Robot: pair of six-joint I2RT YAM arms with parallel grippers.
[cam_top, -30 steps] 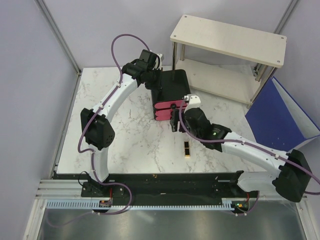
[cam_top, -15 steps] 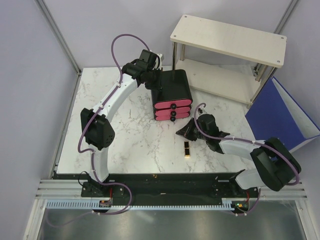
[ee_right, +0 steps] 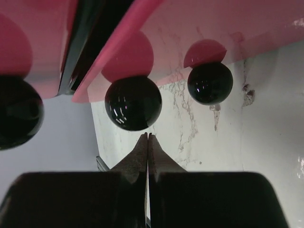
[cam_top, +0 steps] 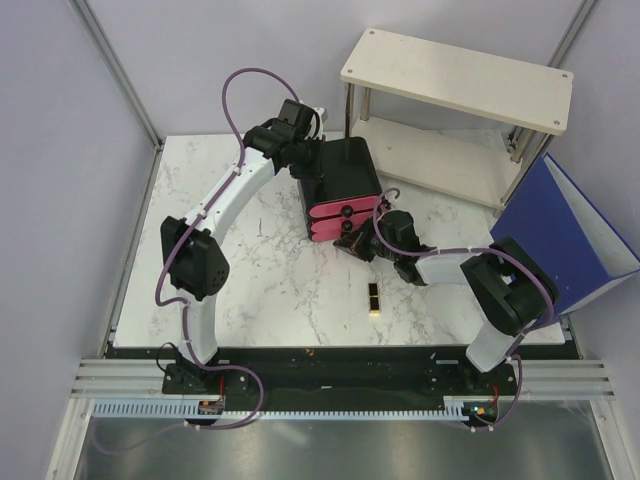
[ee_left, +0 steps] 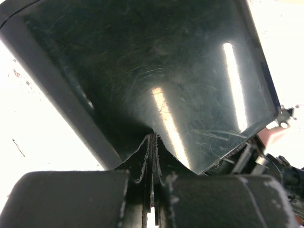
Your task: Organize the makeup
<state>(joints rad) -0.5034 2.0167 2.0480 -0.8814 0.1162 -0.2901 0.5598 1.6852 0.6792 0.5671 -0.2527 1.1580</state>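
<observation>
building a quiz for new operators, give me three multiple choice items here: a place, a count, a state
1. Where is the lipstick? A on top of the box B on the table, apart from the box, nearer the arm bases C leaning on the box
2. How many black knobs in the right wrist view? A one B three C five
3. The right fingers are: A wide open B shut on the lipstick C shut, empty
1 B, it lies on bare marble; 2 B, three round knobs show; 3 C, tips meet below the middle knob.
</observation>
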